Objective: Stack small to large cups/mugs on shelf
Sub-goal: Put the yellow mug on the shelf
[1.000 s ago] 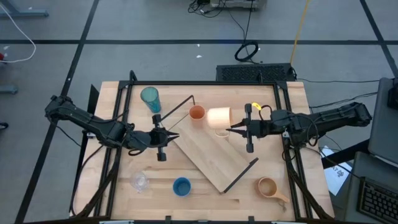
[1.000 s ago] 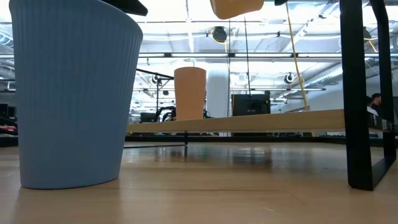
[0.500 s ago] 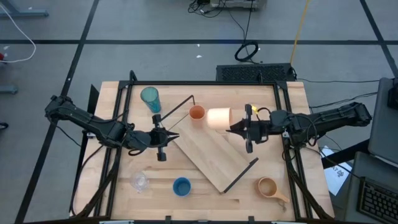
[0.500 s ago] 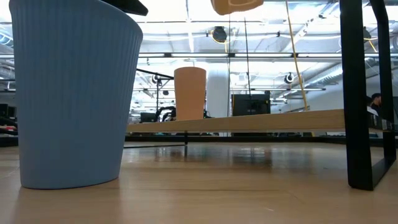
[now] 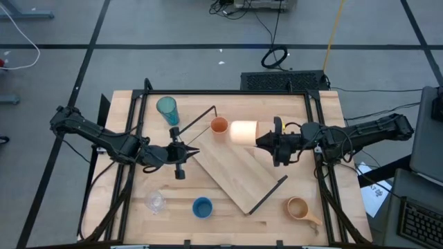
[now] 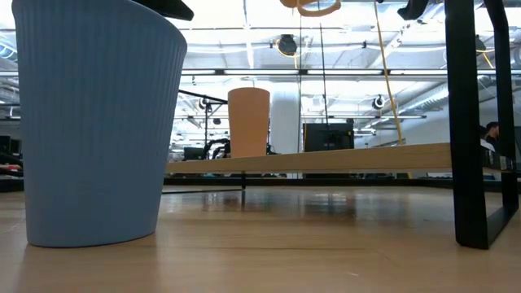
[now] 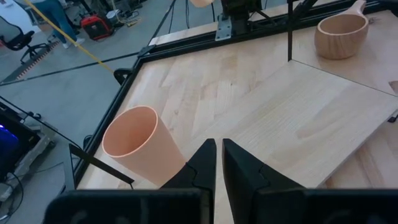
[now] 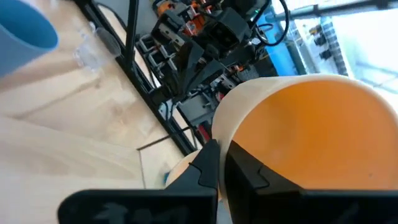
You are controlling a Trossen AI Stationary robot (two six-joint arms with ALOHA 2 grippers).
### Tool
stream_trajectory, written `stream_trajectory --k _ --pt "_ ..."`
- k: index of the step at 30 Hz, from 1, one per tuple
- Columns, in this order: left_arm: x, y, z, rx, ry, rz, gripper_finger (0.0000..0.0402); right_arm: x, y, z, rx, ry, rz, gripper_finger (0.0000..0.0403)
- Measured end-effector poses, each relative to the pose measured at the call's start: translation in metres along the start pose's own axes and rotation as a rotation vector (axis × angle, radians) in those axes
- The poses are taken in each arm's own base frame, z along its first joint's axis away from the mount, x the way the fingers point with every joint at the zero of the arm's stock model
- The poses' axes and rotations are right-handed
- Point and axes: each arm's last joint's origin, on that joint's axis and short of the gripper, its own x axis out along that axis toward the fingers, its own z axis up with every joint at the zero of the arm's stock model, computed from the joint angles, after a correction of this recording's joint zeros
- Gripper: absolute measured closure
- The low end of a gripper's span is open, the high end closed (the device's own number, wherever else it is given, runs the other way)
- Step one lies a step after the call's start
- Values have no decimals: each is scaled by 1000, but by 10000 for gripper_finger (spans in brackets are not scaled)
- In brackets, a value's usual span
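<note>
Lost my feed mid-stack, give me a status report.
Right gripper shut on orange mug, held above the shelf. Left gripper idle, nearly closed, at shelf edge. Small orange cup already on shelf. Nothing blocking.

Both arms reach inward — jaws well apart, facing each other from opposite sides.

My right gripper (image 5: 260,141) is clamped tight, wrist rolled sideways, arm stretched in from the right edge and held up off the tabletop. My left gripper (image 5: 196,151) points toward it from the left — its fingers (image 7: 205,163) are pressed almost together, with nothing between them.
</note>
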Motion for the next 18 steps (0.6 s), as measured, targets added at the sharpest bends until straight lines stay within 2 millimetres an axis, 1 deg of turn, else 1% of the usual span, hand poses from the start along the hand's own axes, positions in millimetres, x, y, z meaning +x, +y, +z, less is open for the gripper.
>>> stream_trajectory --k 6,18 --pt "0 0 0 0 0 0 371 0 0 0 -108 3 -2 402" --pt "0 0 0 0 0 0 371 0 0 0 -104 5 -2 402"
